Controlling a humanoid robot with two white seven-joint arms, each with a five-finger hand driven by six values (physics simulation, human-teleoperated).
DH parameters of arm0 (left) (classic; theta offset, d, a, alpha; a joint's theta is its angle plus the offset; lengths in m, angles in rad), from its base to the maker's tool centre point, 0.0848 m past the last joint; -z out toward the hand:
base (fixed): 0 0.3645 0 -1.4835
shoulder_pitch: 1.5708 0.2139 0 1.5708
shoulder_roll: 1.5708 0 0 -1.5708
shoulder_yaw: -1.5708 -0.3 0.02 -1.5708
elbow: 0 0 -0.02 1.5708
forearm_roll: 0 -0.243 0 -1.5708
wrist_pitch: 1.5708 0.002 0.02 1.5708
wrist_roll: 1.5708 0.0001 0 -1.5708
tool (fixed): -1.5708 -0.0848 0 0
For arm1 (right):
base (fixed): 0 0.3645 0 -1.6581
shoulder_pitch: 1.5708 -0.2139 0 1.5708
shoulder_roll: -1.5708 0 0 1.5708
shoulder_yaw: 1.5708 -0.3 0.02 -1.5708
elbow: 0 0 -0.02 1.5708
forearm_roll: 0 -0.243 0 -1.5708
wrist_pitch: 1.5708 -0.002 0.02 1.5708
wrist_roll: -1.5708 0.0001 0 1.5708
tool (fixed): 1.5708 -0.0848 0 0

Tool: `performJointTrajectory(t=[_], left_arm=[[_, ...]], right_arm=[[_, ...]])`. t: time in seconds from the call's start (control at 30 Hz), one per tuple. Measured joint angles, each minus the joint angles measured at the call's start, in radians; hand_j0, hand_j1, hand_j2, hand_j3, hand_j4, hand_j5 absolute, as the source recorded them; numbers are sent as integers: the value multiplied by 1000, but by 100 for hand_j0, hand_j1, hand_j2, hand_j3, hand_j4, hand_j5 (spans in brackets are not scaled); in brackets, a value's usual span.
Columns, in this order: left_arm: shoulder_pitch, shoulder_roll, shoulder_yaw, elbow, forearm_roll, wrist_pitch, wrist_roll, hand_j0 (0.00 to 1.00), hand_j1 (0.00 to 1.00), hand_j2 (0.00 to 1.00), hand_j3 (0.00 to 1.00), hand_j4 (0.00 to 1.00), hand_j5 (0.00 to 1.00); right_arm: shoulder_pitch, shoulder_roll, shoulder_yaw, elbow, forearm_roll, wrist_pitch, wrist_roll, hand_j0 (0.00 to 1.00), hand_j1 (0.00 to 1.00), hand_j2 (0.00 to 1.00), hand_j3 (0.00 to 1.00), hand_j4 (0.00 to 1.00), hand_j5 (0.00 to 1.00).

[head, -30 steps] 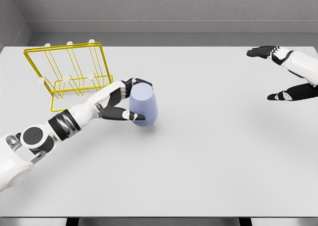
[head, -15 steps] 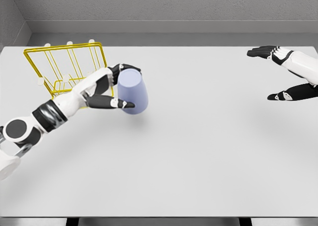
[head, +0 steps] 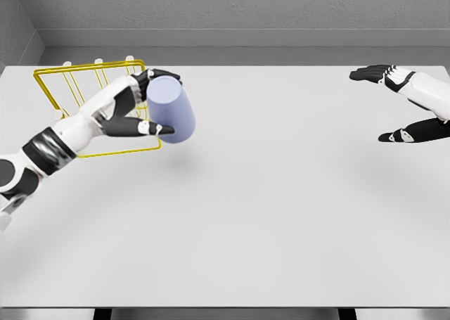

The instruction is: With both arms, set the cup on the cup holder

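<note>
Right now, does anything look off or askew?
Only the cup: it is tilted in the left hand, lifted off the table beside the yellow rack. The right hand hangs open at the far right, holding nothing. No spill or damage shows.

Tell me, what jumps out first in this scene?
Probably the pale blue cup, gripped in the robot's left hand and held tilted above the white table at the upper left. Right behind it stands a bright yellow wire cup holder, partly hidden by the arm. Far off at the right edge, the right hand hangs with fingers spread, holding nothing.
</note>
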Motion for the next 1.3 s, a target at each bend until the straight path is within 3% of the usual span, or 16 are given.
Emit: performJointTrajectory(t=[1.3], left_arm=[[14, 107, 56, 45, 60, -46, 0, 73, 73, 73, 73, 73, 73]], right_arm=[[0, 0, 0, -3, 0, 0, 0, 100, 100, 100, 100, 100, 100]])
